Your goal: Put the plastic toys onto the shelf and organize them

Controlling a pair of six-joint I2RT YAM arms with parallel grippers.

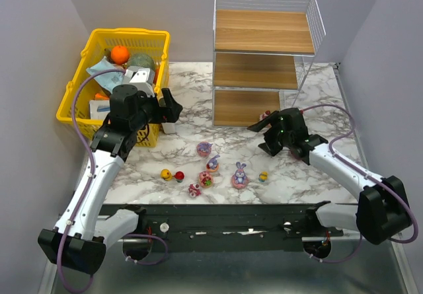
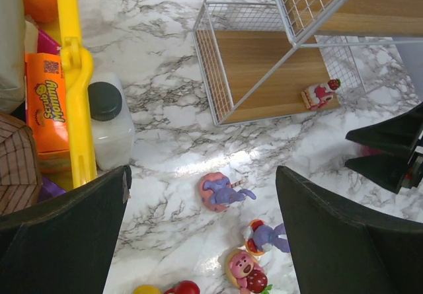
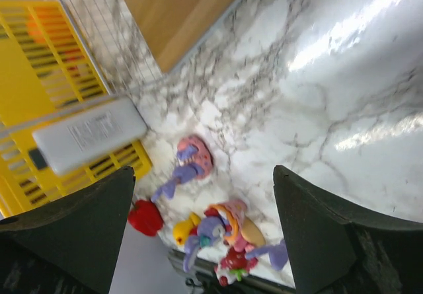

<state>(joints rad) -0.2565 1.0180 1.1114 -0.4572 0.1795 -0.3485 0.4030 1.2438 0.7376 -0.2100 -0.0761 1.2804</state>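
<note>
Several small plastic toys lie on the marble table in front of the shelf (image 1: 264, 39): purple bunnies on pink bases (image 1: 205, 149), (image 1: 213, 164), (image 1: 239, 175), a pink figure (image 1: 206, 180), a tiny pink-red one (image 1: 193, 189), a yellow one (image 1: 166, 174), a red one (image 1: 179, 176) and a yellow-haired one (image 1: 263, 176). One pink-red toy (image 2: 319, 94) stands on the shelf's bottom board (image 2: 264, 69). My left gripper (image 1: 172, 106) is open and empty, above the table beside the basket. My right gripper (image 1: 263, 139) is open and empty, by the shelf's front right.
A yellow plastic basket (image 1: 79, 76) full of items stands at the far left. A white bottle with a black cap (image 2: 109, 112) stands against its wall. The table's front edge runs just in front of the toys.
</note>
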